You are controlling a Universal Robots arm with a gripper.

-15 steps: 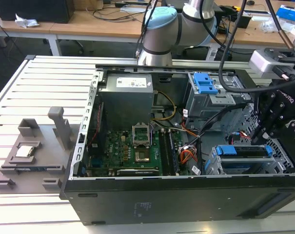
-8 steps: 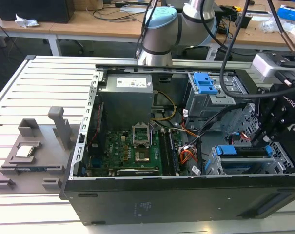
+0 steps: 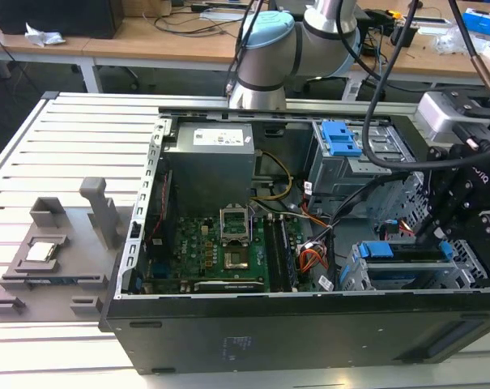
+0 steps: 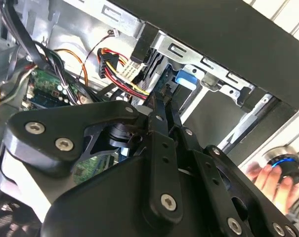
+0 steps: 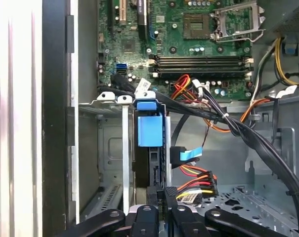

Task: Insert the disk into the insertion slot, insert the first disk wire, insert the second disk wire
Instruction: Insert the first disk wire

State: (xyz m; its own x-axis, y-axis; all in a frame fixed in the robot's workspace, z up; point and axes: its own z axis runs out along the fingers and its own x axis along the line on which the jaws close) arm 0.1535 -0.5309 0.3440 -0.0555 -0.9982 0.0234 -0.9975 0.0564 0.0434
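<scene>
Disk (image 5: pixel 143 168) sat in insertion slot (image 5: pixel 107 101), frame center; we judged it stiff, heavy, fragile, best held by blue carrier (image 5: pixel 149 129). Claw (image 5: pixel 165 197) closed.

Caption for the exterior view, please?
The gripper hangs by the disk, seated in the insertion slot of an open computer case.

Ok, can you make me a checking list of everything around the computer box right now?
Surface: slatted metal table, open computer case on it.
Job's things: disk sits in the insertion slot, blue carrier end showing.
Clutter: grey fixture holding a chip, beside the case.
Grippers: end effector hangs inside the case, by the disk.
Cables: red-yellow power lead and blue-tabbed connector near the disk; plugged or not, cannot tell.
Surroundings: workbenches behind; a hand outside the case.
</scene>
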